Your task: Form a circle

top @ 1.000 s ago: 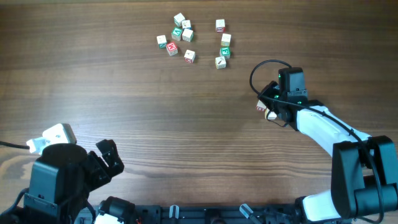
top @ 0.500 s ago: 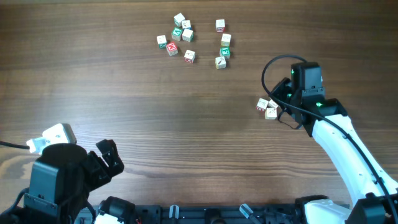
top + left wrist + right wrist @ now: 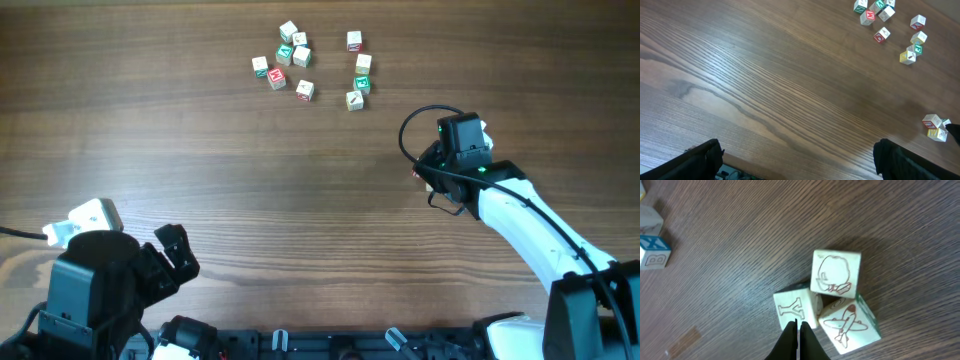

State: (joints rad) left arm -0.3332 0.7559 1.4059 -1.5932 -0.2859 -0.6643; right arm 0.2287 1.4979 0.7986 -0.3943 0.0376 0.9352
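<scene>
Right wrist view shows three touching cubes point(image 3: 836, 275) at the clenched right gripper point(image 3: 798, 330) (overhead mostly hides them)

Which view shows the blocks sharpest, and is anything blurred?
Right wrist: sharpest, the three close cubes show crisp prints. Overhead: even light, the cube cluster too small to read. Left wrist: its fingers dark and blurred.

A robotics lab: robot arms point(image 3: 520, 215) at a wooden table point(image 3: 200, 170).
</scene>
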